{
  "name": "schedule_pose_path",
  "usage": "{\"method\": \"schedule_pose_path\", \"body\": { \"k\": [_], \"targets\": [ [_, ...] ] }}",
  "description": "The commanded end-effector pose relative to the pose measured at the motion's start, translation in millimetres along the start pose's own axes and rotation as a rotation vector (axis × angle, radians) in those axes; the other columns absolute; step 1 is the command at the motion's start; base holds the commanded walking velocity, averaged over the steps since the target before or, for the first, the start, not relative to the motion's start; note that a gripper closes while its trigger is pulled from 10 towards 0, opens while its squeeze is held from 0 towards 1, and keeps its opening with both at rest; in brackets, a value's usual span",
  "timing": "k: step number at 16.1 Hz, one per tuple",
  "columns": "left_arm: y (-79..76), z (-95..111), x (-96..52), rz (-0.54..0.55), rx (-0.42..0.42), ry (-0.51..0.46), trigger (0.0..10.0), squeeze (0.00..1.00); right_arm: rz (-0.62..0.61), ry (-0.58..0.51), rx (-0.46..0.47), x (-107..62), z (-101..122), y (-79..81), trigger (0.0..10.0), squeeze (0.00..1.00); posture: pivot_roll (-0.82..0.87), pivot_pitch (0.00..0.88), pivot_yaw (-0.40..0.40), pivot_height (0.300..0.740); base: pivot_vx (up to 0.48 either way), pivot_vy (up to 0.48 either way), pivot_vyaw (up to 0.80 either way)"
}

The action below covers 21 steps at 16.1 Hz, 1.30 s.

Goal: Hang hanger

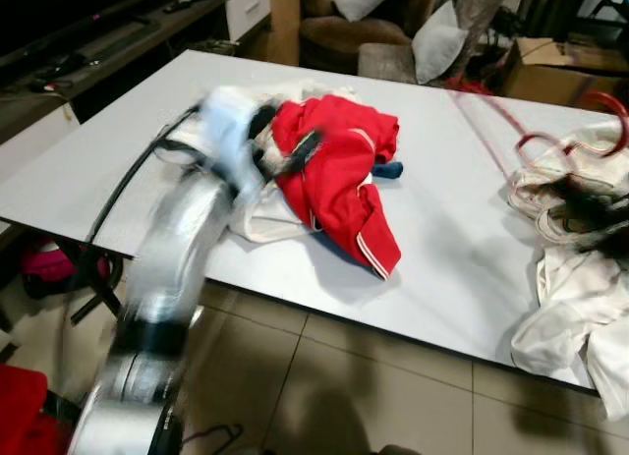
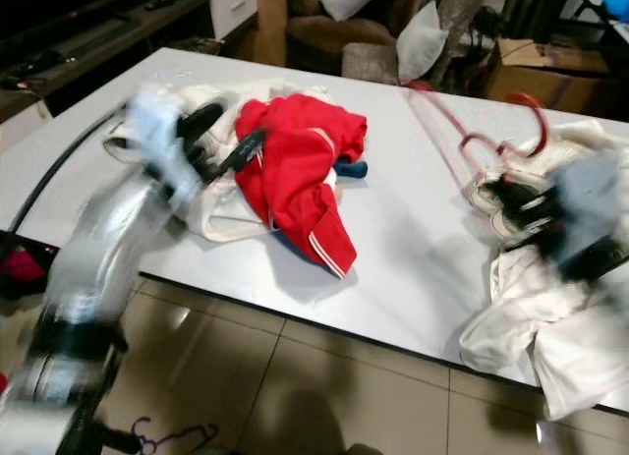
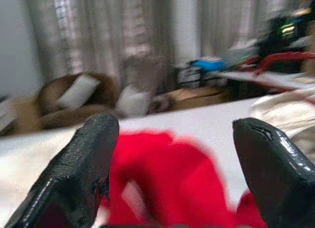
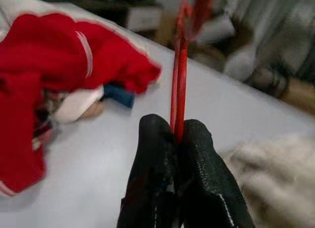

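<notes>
We think we are at the carrying step, so next we need a rail to hook it on: our right gripper [image 4: 177, 139] pinches the red hanger [image 4: 180, 75] tight above the white table [image 1: 442, 239], while our left gripper [image 3: 172, 154] reaches, fingers wide and empty, over the red clothes [image 1: 334, 170].

Silver, rounded left arm [image 1: 172, 268] with a dark band low near the elbow and a black cable looping along its left side. Long black fingers [image 3: 81, 174], glossy and rough-textured, with blunt rounded tips.
</notes>
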<state>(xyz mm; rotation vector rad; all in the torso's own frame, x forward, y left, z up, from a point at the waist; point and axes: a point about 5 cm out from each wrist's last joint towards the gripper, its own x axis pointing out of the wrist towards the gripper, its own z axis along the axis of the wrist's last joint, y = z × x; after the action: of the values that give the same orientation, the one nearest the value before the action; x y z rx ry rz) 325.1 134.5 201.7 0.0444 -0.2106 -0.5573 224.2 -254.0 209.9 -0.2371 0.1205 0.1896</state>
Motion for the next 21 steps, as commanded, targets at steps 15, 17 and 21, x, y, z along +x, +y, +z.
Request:
{"method": "schedule_pose_path", "body": {
  "k": [15,17,21],
  "targets": [
    [-36.3,-23.4,-12.9,0.133,0.043,0.086,10.0,0.0,-0.276,-0.074,0.159,5.7,-15.7,53.0,10.0,0.0,-0.21,0.011,0.03,0.74,0.0,-0.229,-0.77],
    [-36.0,-24.8,-12.9,0.126,0.053,0.092,10.0,0.0,-0.265,-0.048,0.131,7.4,-20.3,54.4,10.0,0.0,-0.21,0.008,0.032,0.74,0.0,-0.347,-0.79],
    [-37.5,-31.9,-16.0,0.095,0.034,0.124,10.0,0.0,-0.238,0.031,0.143,3.0,-34.7,55.8,10.0,0.0,-0.22,0.0,0.035,0.74,0.0,-0.065,-0.72]
  ]
}}
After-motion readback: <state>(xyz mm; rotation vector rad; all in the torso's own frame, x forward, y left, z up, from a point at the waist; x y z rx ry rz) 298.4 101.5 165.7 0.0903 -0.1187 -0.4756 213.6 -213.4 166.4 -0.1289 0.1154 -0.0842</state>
